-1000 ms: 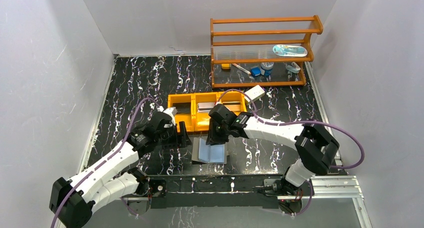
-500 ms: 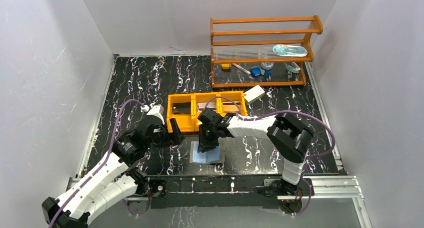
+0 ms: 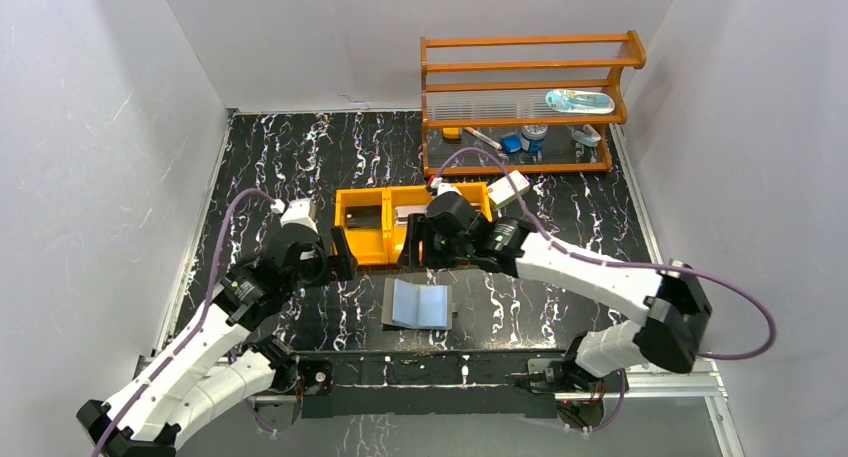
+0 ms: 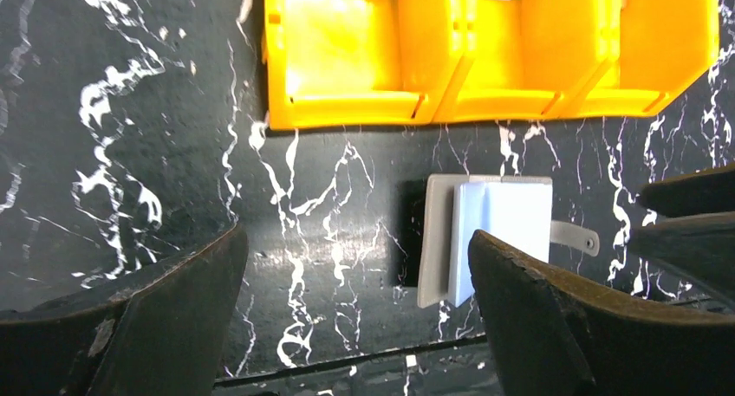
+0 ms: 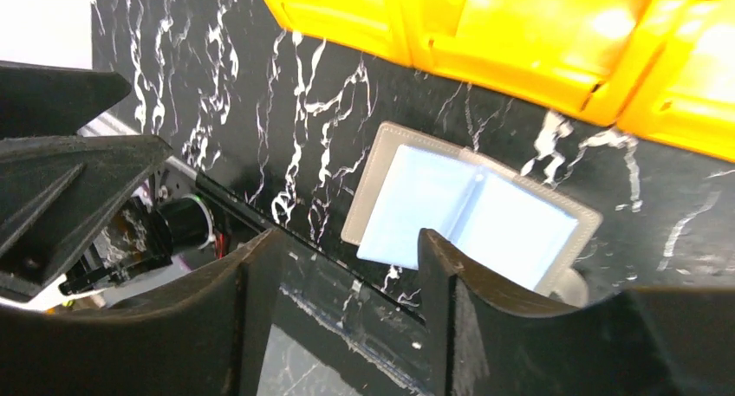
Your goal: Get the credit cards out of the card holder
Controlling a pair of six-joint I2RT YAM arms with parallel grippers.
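Observation:
The card holder (image 3: 418, 304) lies open and flat on the dark marbled table, its pale blue inner faces (image 5: 468, 207) turned up and its strap (image 4: 575, 236) sticking out at one side. No card shows in its pockets. A dark credit card (image 3: 362, 217) and a silvery one (image 3: 413, 214) lie in the orange tray (image 3: 377, 243). My left gripper (image 3: 340, 254) hovers to the left of the holder, open and empty (image 4: 355, 318). Between the tray and the holder my right gripper (image 3: 424, 245) hangs open, nothing between its fingers (image 5: 347, 301).
The orange three-compartment tray (image 4: 416, 75) stands just beyond the holder. A white box (image 3: 508, 189) lies at its right end. A wooden shelf (image 3: 520, 107) with small items is at the back right. The table's near edge and rail (image 3: 500, 367) run just below the holder.
My right gripper has lifted off the holder, drawn back toward the tray and opened. The left gripper has pulled away to the left and opened wider. The holder stays open on the table.

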